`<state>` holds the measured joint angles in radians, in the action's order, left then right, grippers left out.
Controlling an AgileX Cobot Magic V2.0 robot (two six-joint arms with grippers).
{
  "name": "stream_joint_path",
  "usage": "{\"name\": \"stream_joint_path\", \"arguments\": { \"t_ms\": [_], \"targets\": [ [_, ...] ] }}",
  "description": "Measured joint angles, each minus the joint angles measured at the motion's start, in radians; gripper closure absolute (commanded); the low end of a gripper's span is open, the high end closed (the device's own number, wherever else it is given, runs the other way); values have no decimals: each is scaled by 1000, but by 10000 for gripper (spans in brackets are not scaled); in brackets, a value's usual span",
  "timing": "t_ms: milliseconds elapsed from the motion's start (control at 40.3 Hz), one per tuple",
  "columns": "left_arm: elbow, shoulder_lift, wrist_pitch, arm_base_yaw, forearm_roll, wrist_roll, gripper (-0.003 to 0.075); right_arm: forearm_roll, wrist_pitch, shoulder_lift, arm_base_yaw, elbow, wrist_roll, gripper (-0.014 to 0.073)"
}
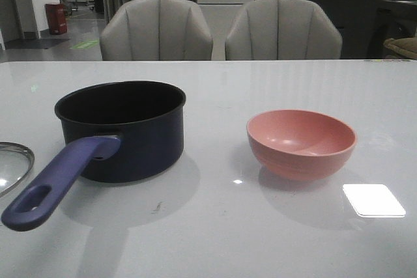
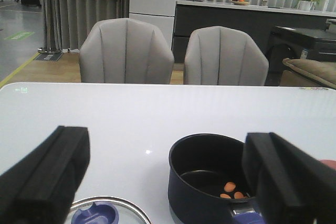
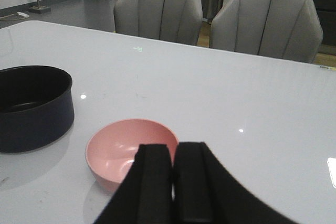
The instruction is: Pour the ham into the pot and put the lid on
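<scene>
A: Ham (image 2: 231,190) lay inside the pot (image 1: 124,128), pink bowl (image 1: 301,141) stood empty — pour done?

B: Looked so. Lid (image 1: 13,164) sat beside the pot at table's (image 1: 215,226) left edge, uncovered. Left gripper (image 2: 163,182) hung spread above it; right gripper (image 3: 172,182) pinched closed on nothing. Plenty of room btwn vessels.

The left gripper (image 2: 165,182) hangs above the tabletop with its two black fingers (image 2: 47,177) spread wide apart and nothing between them. The right gripper (image 3: 173,182) is held low over the tabletop, its fingers (image 3: 155,182) pressed together side by side, gripping nothing. Neither arm shows in the front view.
</scene>
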<state>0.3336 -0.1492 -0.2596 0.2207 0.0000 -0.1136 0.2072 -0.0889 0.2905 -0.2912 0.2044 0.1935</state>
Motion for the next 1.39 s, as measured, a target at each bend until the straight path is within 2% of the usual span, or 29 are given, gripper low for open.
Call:
{"name": "stream_joint_path", "arguments": {
  "t_ms": [99, 298, 620, 893, 1216, 1389],
  "targets": [
    [3, 0, -15, 0, 0, 0, 95, 0, 0, 0, 0, 0, 0, 437],
    [102, -74, -152, 0, 0, 0, 92, 0, 0, 0, 0, 0, 0, 437],
    [291, -432, -325, 0, 0, -68, 92, 0, 0, 0, 0, 0, 0, 437],
    [406, -740, -344, -6, 7, -98, 92, 0, 0, 0, 0, 0, 0, 437],
    [537, -1021, -370, -177, 9, -121, 92, 0, 0, 0, 0, 0, 0, 437],
    [614, -1169, -424, -194, 9, -121, 93, 0, 0, 0, 0, 0, 0, 437]
  ]
}}
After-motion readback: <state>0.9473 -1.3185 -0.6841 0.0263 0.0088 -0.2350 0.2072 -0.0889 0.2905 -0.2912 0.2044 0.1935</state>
